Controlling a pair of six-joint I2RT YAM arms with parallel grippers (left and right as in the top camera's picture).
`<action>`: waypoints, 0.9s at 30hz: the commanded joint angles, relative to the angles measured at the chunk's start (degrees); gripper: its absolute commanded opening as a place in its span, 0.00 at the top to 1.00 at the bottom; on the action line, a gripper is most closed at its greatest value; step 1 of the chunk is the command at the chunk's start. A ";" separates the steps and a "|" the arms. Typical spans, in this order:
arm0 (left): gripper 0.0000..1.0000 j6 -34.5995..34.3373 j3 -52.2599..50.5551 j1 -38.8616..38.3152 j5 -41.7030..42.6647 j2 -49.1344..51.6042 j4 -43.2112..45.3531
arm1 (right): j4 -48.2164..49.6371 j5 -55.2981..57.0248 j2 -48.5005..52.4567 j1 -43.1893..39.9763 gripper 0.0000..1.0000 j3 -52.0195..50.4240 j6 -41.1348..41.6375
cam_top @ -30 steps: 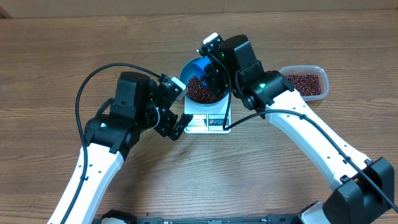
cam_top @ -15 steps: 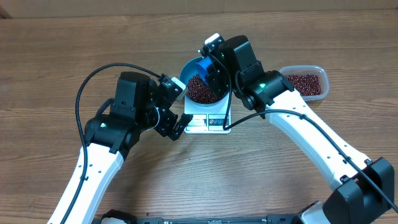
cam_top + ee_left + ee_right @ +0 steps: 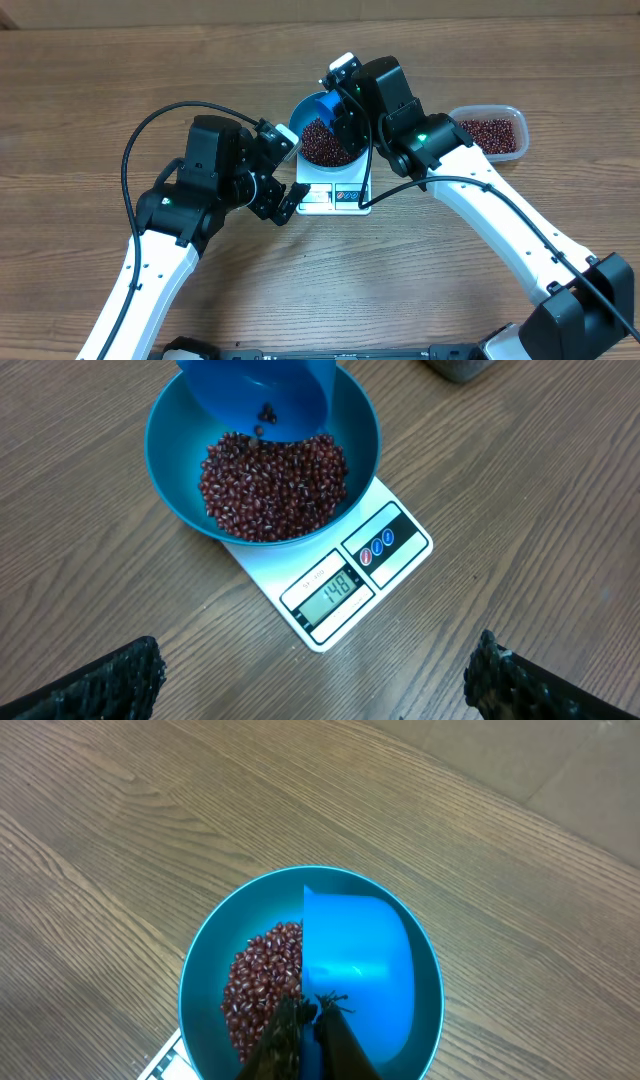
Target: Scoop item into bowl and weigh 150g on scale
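The teal-blue bowl (image 3: 180,420) (image 3: 303,113) (image 3: 205,955) stands on the white scale (image 3: 350,582) (image 3: 335,196), whose display reads 148. A heap of dark red-brown beans (image 3: 272,485) (image 3: 322,143) (image 3: 262,978) fills the bowl. My right gripper (image 3: 312,1013) is shut on the handle of a bright blue scoop (image 3: 358,960) (image 3: 258,395) (image 3: 328,106), which is tipped over the bowl with a few beans at its lip. My left gripper (image 3: 315,682) (image 3: 283,195) hangs open over bare table just left of the scale, holding nothing.
A clear plastic tub (image 3: 492,133) with more beans sits on the table to the right of the scale, behind my right arm. The wooden table (image 3: 80,110) stretches to all sides.
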 commanded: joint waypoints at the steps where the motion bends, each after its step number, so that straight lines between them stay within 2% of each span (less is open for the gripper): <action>1: 0.00 0.87 -0.55 0.24 1.01 0.35 0.20 | 0.04 0.11 -2.12 0.13 0.96 1.18 0.24; 5: 0.00 0.87 -0.55 0.24 1.01 0.35 0.20 | 0.00 -1.70 -2.12 0.11 0.96 1.18 2.38; 8: 0.01 0.87 -0.55 0.24 1.01 0.35 0.20 | -0.28 -4.00 -2.12 0.11 0.96 1.18 7.17; 16: 0.00 0.87 -0.55 0.24 1.01 0.35 0.20 | -0.94 -21.40 -2.12 -2.47 0.96 1.18 20.02; 27: 0.01 0.87 -0.55 0.24 1.01 0.35 0.20 | -1.51 -23.50 -2.12 -7.21 0.96 1.18 21.20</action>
